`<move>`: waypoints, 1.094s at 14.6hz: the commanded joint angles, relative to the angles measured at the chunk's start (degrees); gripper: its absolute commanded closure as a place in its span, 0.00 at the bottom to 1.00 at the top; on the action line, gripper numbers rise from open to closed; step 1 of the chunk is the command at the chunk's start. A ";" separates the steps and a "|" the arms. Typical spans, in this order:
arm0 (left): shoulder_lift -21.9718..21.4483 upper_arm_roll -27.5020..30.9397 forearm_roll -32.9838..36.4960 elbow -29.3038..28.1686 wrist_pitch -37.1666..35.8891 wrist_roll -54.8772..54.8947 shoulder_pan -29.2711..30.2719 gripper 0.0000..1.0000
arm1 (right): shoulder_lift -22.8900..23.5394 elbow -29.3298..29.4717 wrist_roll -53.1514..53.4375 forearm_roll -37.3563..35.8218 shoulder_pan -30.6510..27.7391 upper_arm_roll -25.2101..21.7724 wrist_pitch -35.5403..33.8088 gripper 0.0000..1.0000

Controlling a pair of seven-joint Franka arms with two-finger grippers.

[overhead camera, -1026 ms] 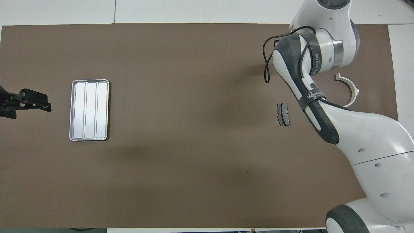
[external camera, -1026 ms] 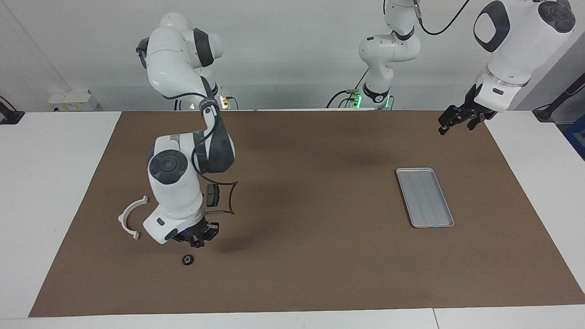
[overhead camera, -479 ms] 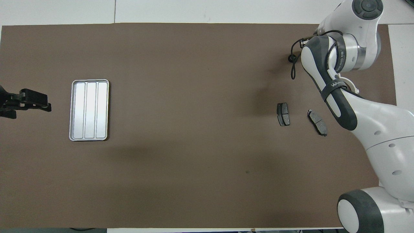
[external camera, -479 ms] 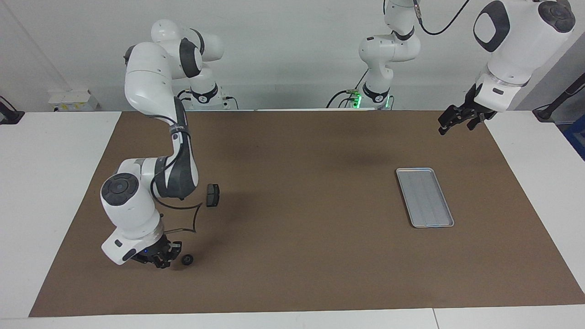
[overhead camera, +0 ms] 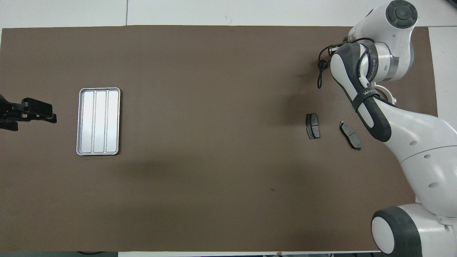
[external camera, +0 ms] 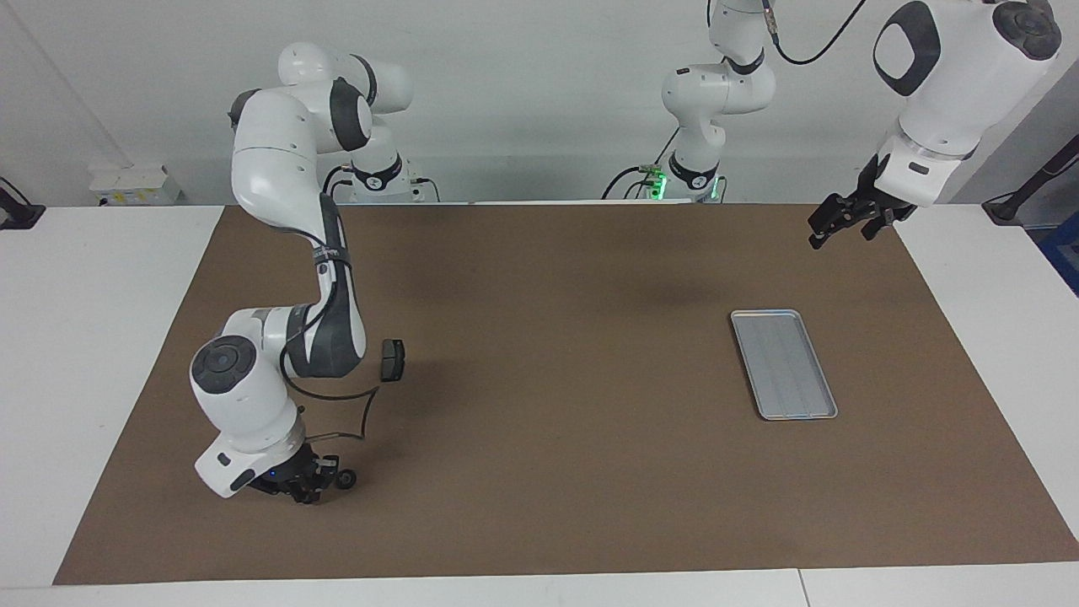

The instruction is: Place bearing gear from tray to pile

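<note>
While bearing gear [external camera: 345, 479] lies on mat just beside right gripper [external camera: 314, 491], toward tray [external camera: 783, 363], fingertips are shut, nothing held; left gripper [external camera: 845, 221] is parked open, empty, well apart from gear.

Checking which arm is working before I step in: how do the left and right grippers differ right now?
The left gripper hangs high over the mat, beside the tray; the right gripper is down at the mat, right beside the bearing gear. The left jaws are open; the right jaws are shut. The left arm waits, while the right is stretched out and working. Shared: neither visibly holds anything.
</note>
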 commanded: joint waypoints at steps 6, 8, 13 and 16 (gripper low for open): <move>-1.21 0.03 -0.37 -0.64 -0.66 0.20 0.06 0.00 | 0.76 -2.02 -3.01 1.33 -2.30 1.07 4.32 1.00; -1.21 0.03 -0.37 -0.64 -0.66 0.29 0.06 0.00 | 0.76 -2.02 -2.75 1.42 -2.30 1.07 4.41 0.70; -1.21 0.03 -0.37 -0.64 -0.66 0.29 0.06 0.00 | -1.60 -1.58 -2.57 1.07 -1.87 1.07 -0.14 0.00; -1.21 0.03 -0.37 -0.64 -0.66 0.29 0.06 0.00 | -7.21 -0.09 -2.57 0.80 -0.99 1.34 -12.25 0.00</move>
